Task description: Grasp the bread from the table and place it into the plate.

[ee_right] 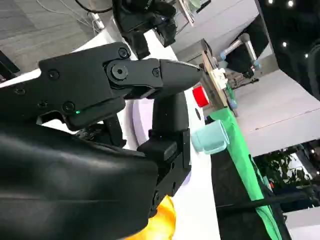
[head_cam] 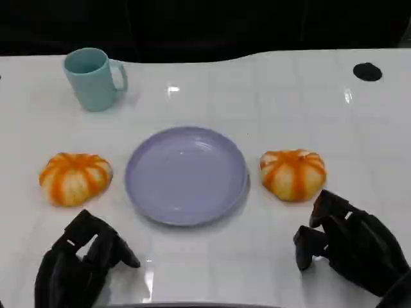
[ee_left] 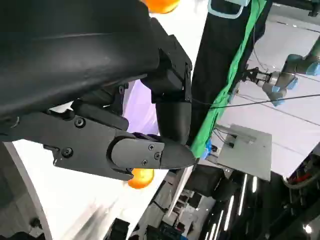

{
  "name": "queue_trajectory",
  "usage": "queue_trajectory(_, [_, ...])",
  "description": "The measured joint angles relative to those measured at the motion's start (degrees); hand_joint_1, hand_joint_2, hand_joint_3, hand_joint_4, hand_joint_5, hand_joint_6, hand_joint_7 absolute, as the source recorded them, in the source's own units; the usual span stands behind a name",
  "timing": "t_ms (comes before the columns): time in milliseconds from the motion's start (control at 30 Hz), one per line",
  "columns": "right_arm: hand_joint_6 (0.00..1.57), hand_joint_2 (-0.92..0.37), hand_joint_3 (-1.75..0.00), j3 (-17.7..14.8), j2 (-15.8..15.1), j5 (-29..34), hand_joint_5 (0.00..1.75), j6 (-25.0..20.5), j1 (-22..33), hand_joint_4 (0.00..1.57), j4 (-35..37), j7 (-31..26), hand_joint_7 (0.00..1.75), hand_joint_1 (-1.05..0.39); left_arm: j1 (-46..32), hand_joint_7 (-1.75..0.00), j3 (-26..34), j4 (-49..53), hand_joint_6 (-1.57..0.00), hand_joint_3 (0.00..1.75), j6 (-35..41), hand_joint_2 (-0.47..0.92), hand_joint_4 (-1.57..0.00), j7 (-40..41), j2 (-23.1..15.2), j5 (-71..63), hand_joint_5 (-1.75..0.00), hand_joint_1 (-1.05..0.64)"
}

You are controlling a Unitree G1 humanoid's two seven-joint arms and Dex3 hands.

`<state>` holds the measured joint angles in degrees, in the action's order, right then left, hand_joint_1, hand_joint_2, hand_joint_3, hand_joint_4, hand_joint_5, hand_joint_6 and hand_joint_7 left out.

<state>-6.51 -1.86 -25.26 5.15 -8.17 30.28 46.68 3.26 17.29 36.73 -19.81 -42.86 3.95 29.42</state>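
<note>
Orange-striped round bread [head_cam: 293, 174] beside plate [head_cam: 186, 175]

Down at the near edge of the head view, the left hand [head_cam: 80, 263] and the right hand [head_cam: 353, 247] are both cut off by the frame, their wrists out of sight. In the left wrist view that hand's own fingers [ee_left: 150, 152] cover most of the plate [ee_left: 140, 107], and one bread [ee_left: 141, 178] just peeks out beneath them. In the right wrist view the black shell hides most of the other bread [ee_right: 162, 222].
</note>
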Motion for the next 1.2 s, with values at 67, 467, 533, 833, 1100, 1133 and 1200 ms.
queue_trajectory(67, [0.48, -0.92, -0.40, 0.02, 0.00, 0.03, 1.75, 0.00, 0.00, 0.72, -0.22, -0.27, 1.75, -0.52, 0.04, -1.51, 0.05, 0.21, -0.52, 0.25, 0.00, 0.92, -0.63, -0.02, 0.00, 0.11, -1.75, -0.57])
queue_trajectory(467, [0.48, -0.92, -0.40, 0.06, 0.00, 0.05, 1.75, -0.12, 0.02, 0.72, -0.93, -0.81, 1.75, -0.51, 0.05, -1.53, -0.02, 0.29, -0.52, 0.24, -0.10, 0.92, -0.63, -0.02, -0.03, 0.21, -1.75, -0.57])
queue_trajectory(533, [0.48, -0.92, -0.41, 0.06, 0.00, 0.05, 1.75, -0.11, 0.03, 0.72, -0.95, -0.78, 1.75, -0.51, 0.05, -1.52, -0.03, 0.29, -0.52, 0.24, -0.10, 0.92, -0.63, -0.02, -0.03, 0.22, -1.75, -0.58])
queue_trajectory(833, [0.46, -0.92, -0.38, 0.05, 0.00, 0.34, 1.75, 0.77, 0.02, 0.69, -1.15, -0.75, 1.75, -0.52, 0.04, -1.51, -0.08, 0.20, -0.52, 0.25, -0.07, 0.92, -0.63, -0.01, -0.04, 0.22, -1.75, -0.57])
queue_trajectory(1100, [0.49, -0.92, -0.28, 0.48, -0.83, 6.81, 1.56, 10.70, 0.05, 0.47, -2.98, -3.84, 1.12, -0.50, 0.02, -1.51, -0.15, 0.09, -0.52, 0.26, -0.03, 0.92, -0.63, 0.00, -0.08, 0.20, -1.75, -0.57])
queue_trajectory(1133, [0.52, -0.92, -0.27, 0.95, -1.84, 8.34, 1.54, 11.47, 0.06, 0.45, -4.03, -3.97, 1.03, -0.50, 0.01, -1.52, -0.19, 0.06, -0.52, 0.26, -0.02, 0.92, -0.63, 0.01, -0.07, 0.19, -1.75, -0.57])
queue_trajectory(1200, [0.53, -0.92, -0.27, 1.61, -4.14, 10.56, 1.52, 13.16, -0.17, 0.43, -6.31, -4.20, 0.95, -0.50, -0.01, -1.52, -0.21, 0.03, -0.51, 0.26, -0.01, 0.92, -0.63, 0.02, -0.10, 0.16, -1.75, -0.57])
